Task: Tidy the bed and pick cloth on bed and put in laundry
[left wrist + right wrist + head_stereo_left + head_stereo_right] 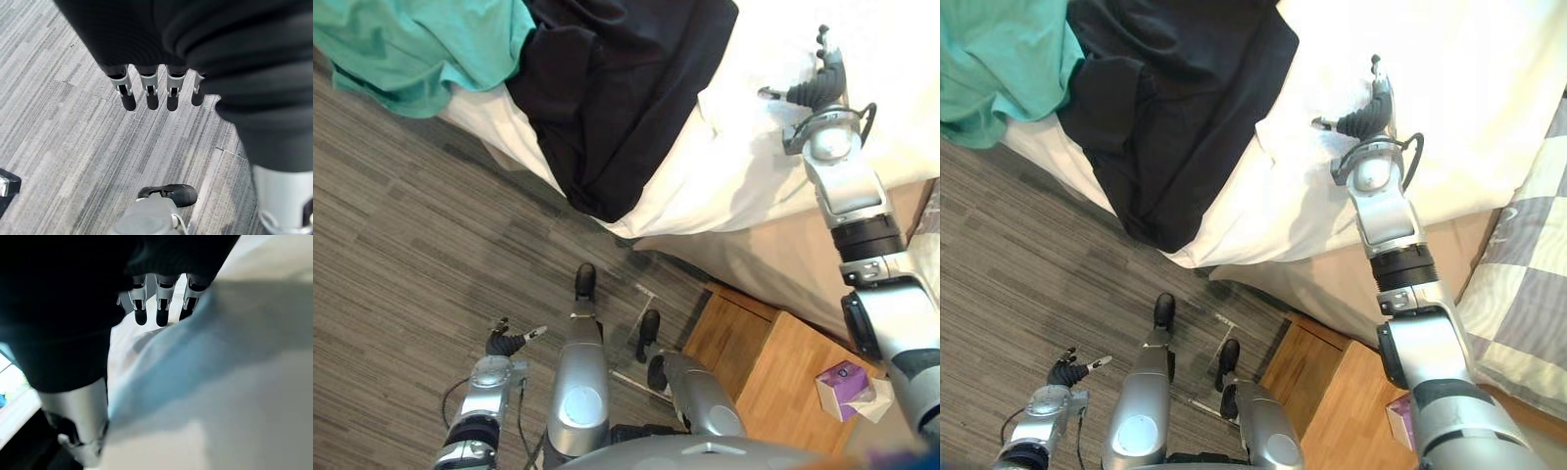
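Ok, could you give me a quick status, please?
Right hand open over white sheet. Left hand open, low over floor. Black cloth and teal cloth on bed, ungrasped. Nothing blocking them.

No legible text, number or sign. Purple box (843, 382) on wooden nightstand (773, 377): any print on its face too small to read.
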